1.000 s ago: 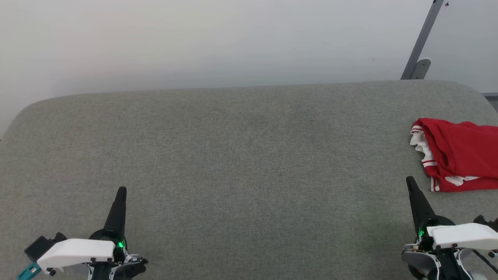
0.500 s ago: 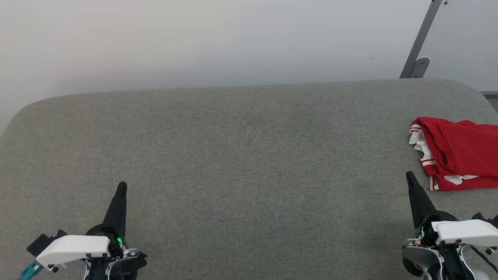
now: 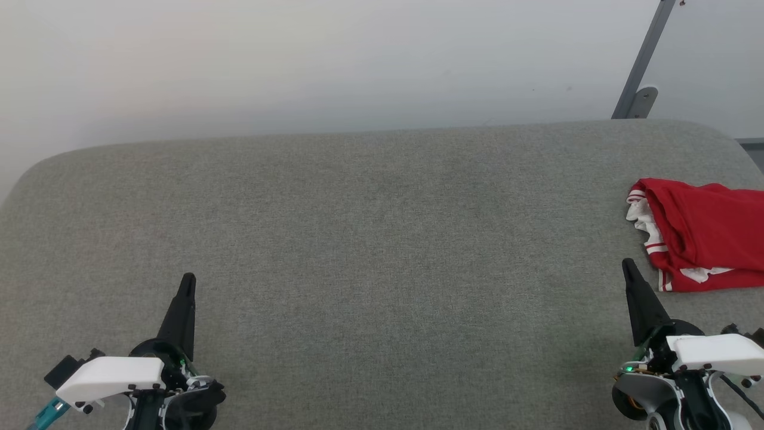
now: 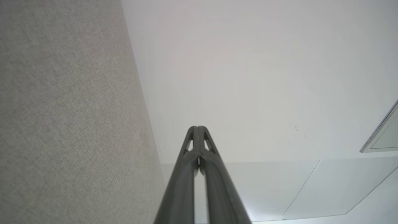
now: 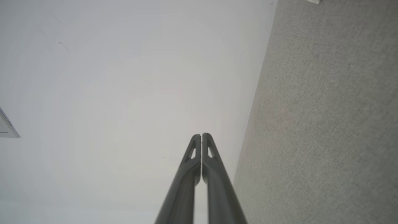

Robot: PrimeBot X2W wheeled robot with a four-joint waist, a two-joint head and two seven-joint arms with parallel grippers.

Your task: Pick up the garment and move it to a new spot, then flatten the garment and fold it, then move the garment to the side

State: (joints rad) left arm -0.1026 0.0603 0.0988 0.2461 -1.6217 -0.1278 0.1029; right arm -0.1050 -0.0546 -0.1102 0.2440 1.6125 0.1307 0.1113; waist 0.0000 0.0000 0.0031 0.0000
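Note:
The garment (image 3: pixel 704 233), red with white striped sleeve edges, lies folded in a compact pile at the right edge of the grey padded table (image 3: pixel 370 239), partly cut off by the head view's border. My right gripper (image 3: pixel 627 265) is shut and empty, its tip just left of and nearer than the garment, not touching it. At the lower left my left gripper (image 3: pixel 188 279) is shut and empty, far from the garment. In the wrist views both the left gripper (image 4: pixel 197 127) and the right gripper (image 5: pixel 201 135) show their fingers pressed together, pointing past the table at the pale wall.
A pale wall (image 3: pixel 298 60) stands behind the table's far edge. A grey metal bracket (image 3: pixel 641 77) rises at the back right corner. The broad middle of the grey surface lies between the two grippers.
The garment and table edge have shifted slightly up in the picture, as from a small camera tilt. Both arms' wrists have risen a little higher in view; the grippers stay shut.

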